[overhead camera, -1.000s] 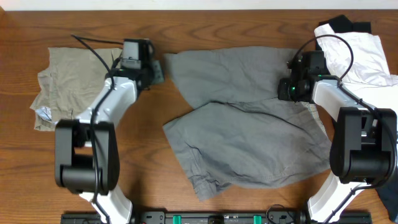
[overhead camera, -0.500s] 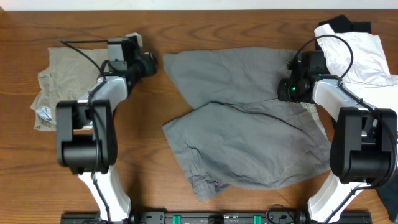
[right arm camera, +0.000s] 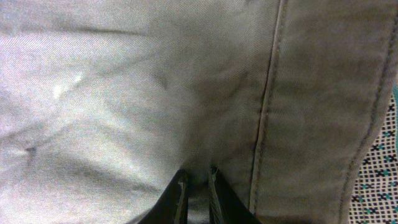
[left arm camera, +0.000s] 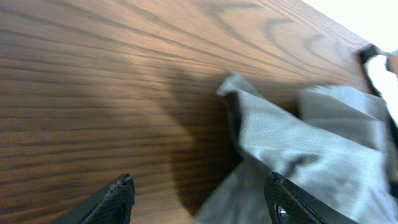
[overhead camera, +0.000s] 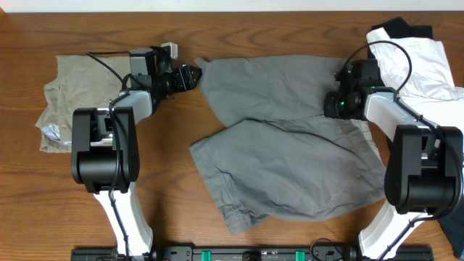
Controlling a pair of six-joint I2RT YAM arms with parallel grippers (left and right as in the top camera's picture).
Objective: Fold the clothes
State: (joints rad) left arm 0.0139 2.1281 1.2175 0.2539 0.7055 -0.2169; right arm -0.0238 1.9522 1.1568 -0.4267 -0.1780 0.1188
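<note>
Overhead: grey shorts (overhead camera: 290, 152) lie mid-counter (overhead camera: 167, 174), creased and not flat. One leg runs along the far side toward the left. The other panel angles toward the near edge and laps over the first along a diagonal ridge.

Left fingers (overhead camera: 192, 72) sit at the far-left corner of the shorts, pointing right, just beside the cloth. Khaki shorts (overhead camera: 76, 90) lie far left, partly under the left arm (overhead camera: 138, 101) and apart from the grey pair. White garment (overhead camera: 420, 61) on top of a black garment (overhead camera: 406, 29) is in the far-right corner, beside the right arm (overhead camera: 377, 109), which hangs over the right edge of the grey shorts.

Left wrist: fingers spread wide, both tips low in frame, the left over bare wood, the right over the grey cloth. The shorts' corner stands up as a small raised fold ahead of them. More cloth reaches down between the tips, nearer the right one. Nothing pinched; can't tell if either tip touches fabric.

Right wrist: right fingers (right arm camera: 180, 199) nearly together, clamped on a small pinch of grey fabric that fills the frame. A stitched seam (right arm camera: 267, 124) runs top to bottom right of the pinch. A strip of pale patterned lining (right arm camera: 385, 168) shows at the right edge.
</note>
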